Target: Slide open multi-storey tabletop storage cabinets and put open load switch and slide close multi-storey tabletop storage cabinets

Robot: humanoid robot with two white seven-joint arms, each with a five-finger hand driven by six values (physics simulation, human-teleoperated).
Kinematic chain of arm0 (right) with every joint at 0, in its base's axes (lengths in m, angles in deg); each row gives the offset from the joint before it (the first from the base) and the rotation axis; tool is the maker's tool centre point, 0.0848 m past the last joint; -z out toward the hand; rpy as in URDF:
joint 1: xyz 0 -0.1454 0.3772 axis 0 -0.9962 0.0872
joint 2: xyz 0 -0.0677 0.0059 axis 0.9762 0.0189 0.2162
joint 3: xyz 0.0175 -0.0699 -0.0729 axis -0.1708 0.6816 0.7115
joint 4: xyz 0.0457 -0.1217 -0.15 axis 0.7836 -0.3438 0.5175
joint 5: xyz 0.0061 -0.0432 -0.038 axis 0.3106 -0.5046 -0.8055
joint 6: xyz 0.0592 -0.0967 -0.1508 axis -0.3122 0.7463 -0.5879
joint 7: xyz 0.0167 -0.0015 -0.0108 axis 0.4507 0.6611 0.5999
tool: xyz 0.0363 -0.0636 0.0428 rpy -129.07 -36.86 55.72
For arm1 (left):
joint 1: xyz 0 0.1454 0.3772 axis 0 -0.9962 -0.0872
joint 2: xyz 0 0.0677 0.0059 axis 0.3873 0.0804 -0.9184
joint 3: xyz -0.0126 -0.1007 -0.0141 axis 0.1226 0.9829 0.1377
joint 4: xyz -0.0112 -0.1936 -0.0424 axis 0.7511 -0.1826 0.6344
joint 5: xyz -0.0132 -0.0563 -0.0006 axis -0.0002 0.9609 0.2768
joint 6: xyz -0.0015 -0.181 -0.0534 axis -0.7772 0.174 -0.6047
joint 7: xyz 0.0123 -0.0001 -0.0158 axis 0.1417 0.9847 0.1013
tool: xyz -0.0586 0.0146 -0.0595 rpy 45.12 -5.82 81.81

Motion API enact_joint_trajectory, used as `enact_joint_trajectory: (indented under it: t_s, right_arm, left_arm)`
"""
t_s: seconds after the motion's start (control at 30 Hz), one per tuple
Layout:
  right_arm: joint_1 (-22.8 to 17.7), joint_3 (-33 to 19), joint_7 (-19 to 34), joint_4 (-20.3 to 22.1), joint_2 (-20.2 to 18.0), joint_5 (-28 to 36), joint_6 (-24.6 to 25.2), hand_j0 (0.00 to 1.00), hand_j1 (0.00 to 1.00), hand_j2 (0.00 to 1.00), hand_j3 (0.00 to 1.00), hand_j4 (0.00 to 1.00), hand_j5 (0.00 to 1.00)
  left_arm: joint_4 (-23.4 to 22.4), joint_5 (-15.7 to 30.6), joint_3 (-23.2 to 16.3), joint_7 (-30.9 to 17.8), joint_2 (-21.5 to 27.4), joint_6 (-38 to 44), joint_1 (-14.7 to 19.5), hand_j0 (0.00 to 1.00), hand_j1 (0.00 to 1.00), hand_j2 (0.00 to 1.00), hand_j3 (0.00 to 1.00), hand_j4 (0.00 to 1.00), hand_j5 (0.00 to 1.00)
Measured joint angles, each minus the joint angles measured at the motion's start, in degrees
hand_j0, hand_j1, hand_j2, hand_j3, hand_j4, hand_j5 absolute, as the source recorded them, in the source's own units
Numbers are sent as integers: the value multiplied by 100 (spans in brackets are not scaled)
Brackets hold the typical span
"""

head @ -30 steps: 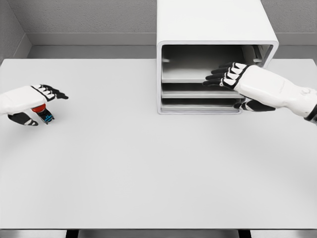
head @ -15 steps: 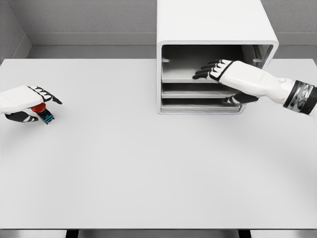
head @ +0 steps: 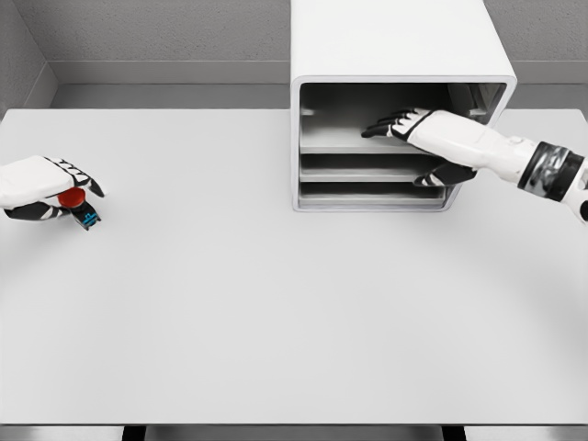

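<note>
L hand (head: 50, 188) curled round switch (head: 78, 207); R hand (head: 418, 129) flat, fingers spread, on cabinet (head: 400, 55) top shelf.

Wide flat pale grey tabletop (head: 276, 303) filling the view, darker grey textured back wall (head: 165, 32) from ten to two o'clock, dark floor strip (head: 294, 433) along six o'clock

The cabinet (head: 401, 55) top is cut off by the upper edge; the switch (head: 79, 208) is partly hidden under the left robot hand (head: 50, 186).
</note>
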Motion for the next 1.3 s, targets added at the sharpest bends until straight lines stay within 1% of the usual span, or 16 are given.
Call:
enact_joint_trajectory:
  t_s: [0.1, 0.27, 0.33, 0.53, 0.7, 1.0, 1.1, 1.3]
  right_arm:
    - [-9, 16, 8, 8, 6, 0, 0, 94, 94, 94, 94, 94, 94]
    - [-44, 23, 12, 33, 4, -7, 0, 94, 94, 94, 94, 94, 94]
    - [-53, 24, 13, 38, 4, -12, 0, 94, 94, 94, 94, 94, 94]
    - [-88, 25, 20, 46, 3, -24, 0, 95, 95, 95, 95, 95, 95]
    - [-141, 49, 8, 144, -4, -22, 37, 95, 95, 95, 95, 95, 95]
    - [-237, 13, -21, 372, -21, 67, 161, 95, 95, 95, 95, 95, 95]
    - [-334, -13, -35, 495, -40, 134, 224, 95, 95, 95, 95, 95, 95]
    - [-457, -21, -33, 697, -85, 237, 235, 96, 96, 96, 96, 96, 96]
  left_arm:
    - [3, 19, 1, 0, 8, 0, 0, 44, 44, 44, 44, 44, 44]
    - [24, 47, 2, 0, 12, 0, 0, 44, 44, 44, 44, 44, 44]
    - [52, 63, 6, 1, 9, 1, 70, 44, 44, 44, 44, 44, 44]
    - [227, 97, 27, 0, -1, 0, 132, 44, 44, 44, 44, 44, 44]
    - [497, 156, 119, -1, -3, 0, 132, 45, 45, 45, 45, 45, 45]
    - [1242, 171, 256, -3, 8, 0, 114, 45, 45, 45, 45, 45, 45]
    - [1465, 171, 305, -4, 22, 0, 114, 45, 45, 45, 45, 45, 45]
    - [1773, 181, 362, -2, 27, 1, 114, 45, 45, 45, 45, 45, 45]
